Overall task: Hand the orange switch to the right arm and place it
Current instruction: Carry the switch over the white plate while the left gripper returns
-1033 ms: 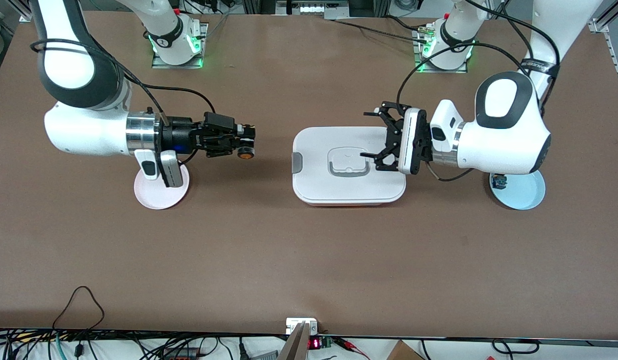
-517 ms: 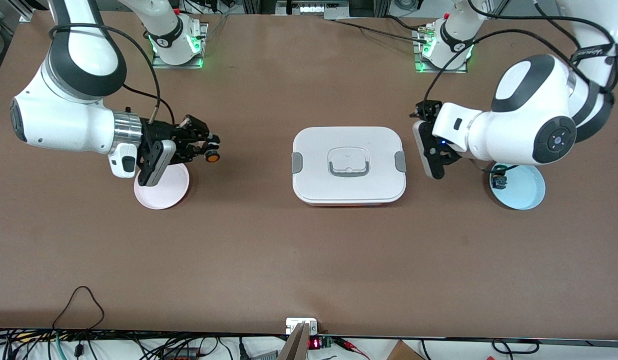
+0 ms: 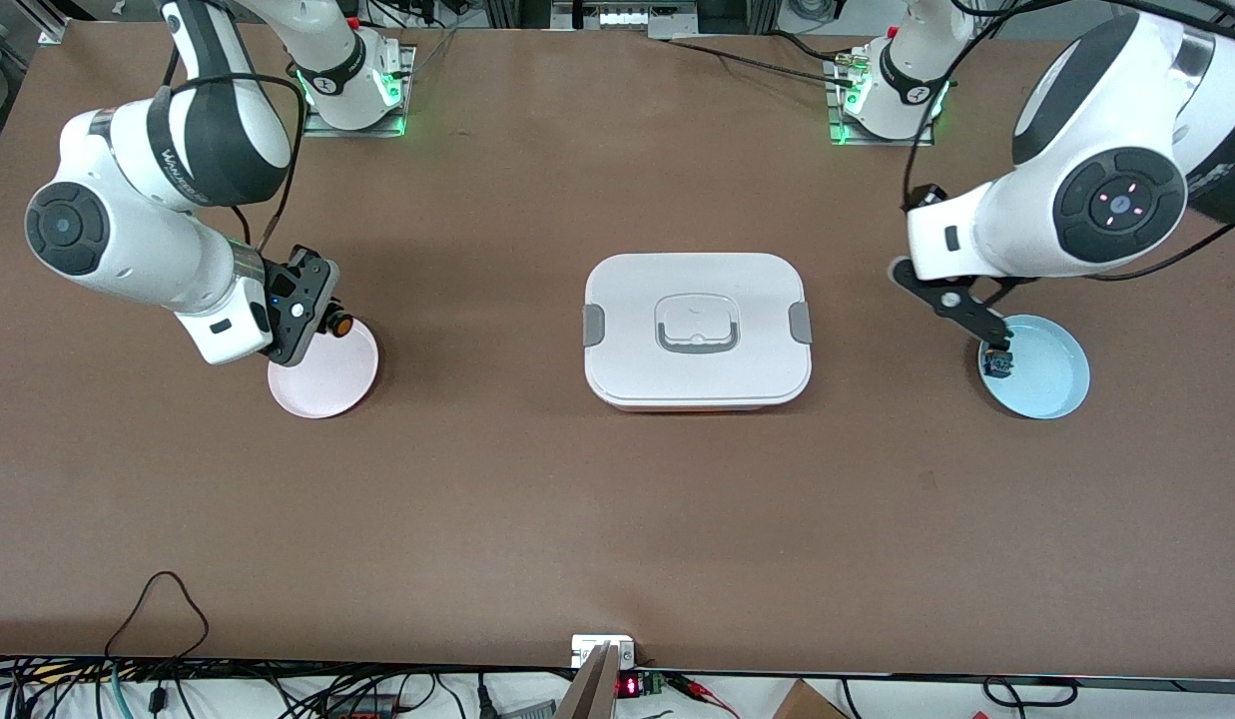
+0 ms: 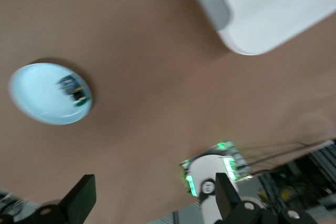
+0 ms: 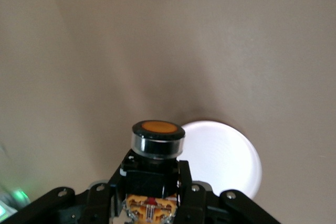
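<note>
— So who has the orange switch [image 5: 156,153] at this point?

— The right pincer [image 5: 152,195]. Its fingers are clamped on the black body, with the orange cap sticking out past the tips. I'd call the handover done.

— And the placing?

— Not yet, as far as I can judge. The switch is in the air, over the rim of the pink plate [image 3: 322,374], which sits just below the pincer on the worktop [image 3: 617,499]. Lowering it and letting go is what's left.

— What about the other arm?

— The left pincer [image 4: 152,203] is spread wide with nothing between its fingers. It hangs over bare worktop close to the blue plate [image 3: 1046,374], drawing back. A small blue-and-green switch [image 3: 996,361] lies in that plate, not touched by the pincer.

— Anything between the two?

— A closed white box [image 3: 697,330], well apart from both pincers. It looks to play no part in what remains.
</note>
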`<action>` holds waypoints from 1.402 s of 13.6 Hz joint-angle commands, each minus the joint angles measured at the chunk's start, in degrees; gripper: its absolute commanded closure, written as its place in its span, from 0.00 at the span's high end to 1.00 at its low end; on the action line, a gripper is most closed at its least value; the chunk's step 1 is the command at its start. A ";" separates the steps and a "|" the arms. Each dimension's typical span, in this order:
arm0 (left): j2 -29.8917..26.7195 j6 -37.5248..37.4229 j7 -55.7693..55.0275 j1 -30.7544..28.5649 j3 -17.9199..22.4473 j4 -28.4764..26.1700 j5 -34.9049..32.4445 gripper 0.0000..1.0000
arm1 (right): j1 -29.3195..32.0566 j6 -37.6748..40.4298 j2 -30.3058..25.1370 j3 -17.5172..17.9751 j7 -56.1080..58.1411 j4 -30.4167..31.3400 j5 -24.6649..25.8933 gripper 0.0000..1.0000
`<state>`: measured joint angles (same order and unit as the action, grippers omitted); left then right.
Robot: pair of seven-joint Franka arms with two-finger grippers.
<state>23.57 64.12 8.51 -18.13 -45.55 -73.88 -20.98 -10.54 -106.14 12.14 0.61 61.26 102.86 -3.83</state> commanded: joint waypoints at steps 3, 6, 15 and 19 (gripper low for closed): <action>-9.65 12.50 -4.55 7.99 18.31 -1.67 -1.40 1.00 | 2.71 -12.03 -0.98 0.53 11.41 9.35 4.88 0.00; -20.98 25.82 -4.38 16.77 40.56 -16.93 16.64 1.00 | 4.64 -21.88 -0.37 0.44 17.82 15.60 4.97 0.00; -23.57 29.49 -4.56 18.83 43.26 -21.13 16.59 1.00 | 8.25 -41.41 7.80 0.27 28.63 21.68 5.32 0.00; -23.48 29.49 -4.73 18.92 42.91 -20.95 16.68 1.00 | 9.22 -43.26 10.52 0.18 30.23 21.86 5.32 0.00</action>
<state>-1.19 95.14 4.57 0.18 -2.73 -97.13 -4.95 -2.36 -147.54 21.93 0.43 90.26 124.38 0.54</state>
